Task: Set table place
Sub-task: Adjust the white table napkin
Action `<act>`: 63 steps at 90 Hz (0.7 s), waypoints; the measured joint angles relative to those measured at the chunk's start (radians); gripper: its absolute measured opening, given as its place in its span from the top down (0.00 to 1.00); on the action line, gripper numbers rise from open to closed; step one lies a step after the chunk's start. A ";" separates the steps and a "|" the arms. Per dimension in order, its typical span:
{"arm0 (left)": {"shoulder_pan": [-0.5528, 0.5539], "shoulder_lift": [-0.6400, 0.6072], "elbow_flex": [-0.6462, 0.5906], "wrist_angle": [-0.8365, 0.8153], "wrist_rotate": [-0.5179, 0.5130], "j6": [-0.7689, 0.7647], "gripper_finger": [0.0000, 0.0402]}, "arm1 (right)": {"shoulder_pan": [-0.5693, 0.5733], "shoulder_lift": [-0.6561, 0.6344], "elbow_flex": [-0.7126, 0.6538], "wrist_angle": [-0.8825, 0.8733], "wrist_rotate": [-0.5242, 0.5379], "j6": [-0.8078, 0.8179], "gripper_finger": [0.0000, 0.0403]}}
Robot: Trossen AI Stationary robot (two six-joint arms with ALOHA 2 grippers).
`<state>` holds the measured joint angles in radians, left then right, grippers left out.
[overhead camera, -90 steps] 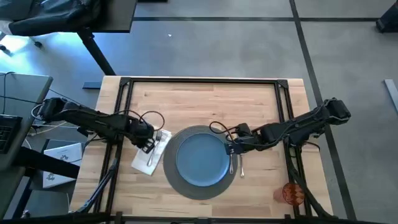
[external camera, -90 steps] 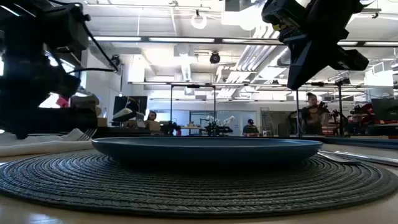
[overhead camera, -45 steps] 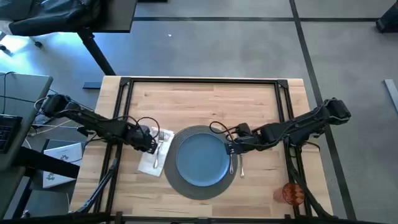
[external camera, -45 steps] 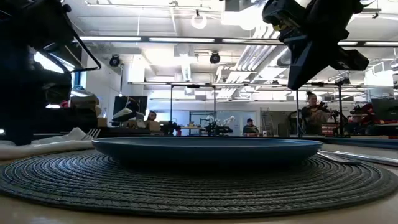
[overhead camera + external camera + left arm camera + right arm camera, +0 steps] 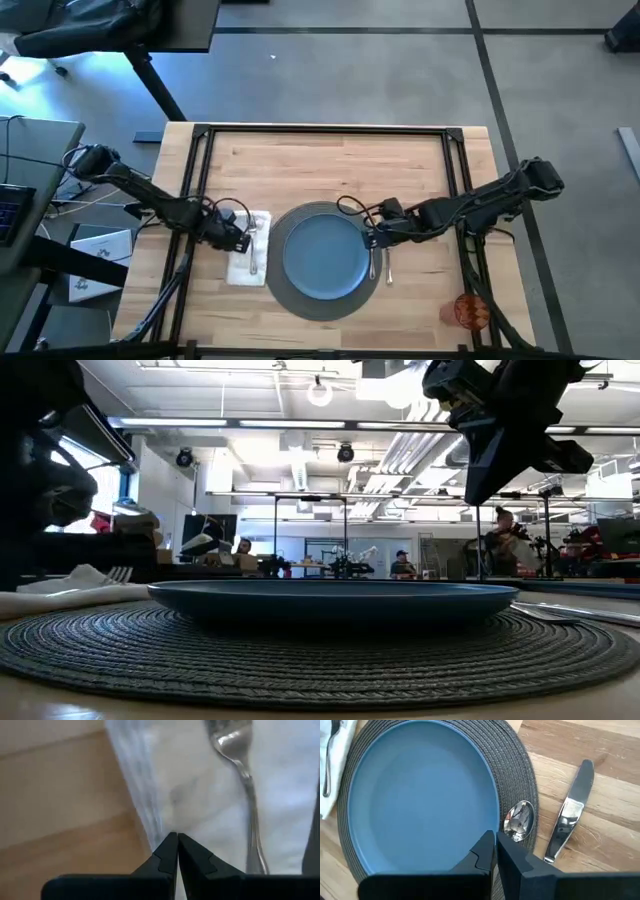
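We see the left gripper (image 5: 176, 840) pinched on the white napkin (image 5: 248, 258) edge, fork (image 5: 255, 245) on it, at nine o'clock of the blue plate (image 5: 324, 254). The right gripper (image 5: 495, 840), fingers together and empty, hangs at the plate's three o'clock by spoon (image 5: 519, 819) and knife (image 5: 570, 811).

- Grey floor (image 5: 400, 80) crossed by dark seams.
- Black desk (image 5: 180, 25) at upper left.
- Long ceiling lights (image 5: 250, 423) across an open workshop hall.
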<state>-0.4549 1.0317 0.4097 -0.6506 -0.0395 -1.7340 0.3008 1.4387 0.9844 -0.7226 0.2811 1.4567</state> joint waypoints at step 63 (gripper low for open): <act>-0.069 0.006 -0.033 -0.114 -0.032 0.007 1.00 | 0.000 0.000 0.000 0.001 0.004 0.000 1.00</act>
<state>-0.5240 1.0375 0.3766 -0.7650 -0.0714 -1.7271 0.3008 1.4387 0.9840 -0.7212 0.2848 1.4567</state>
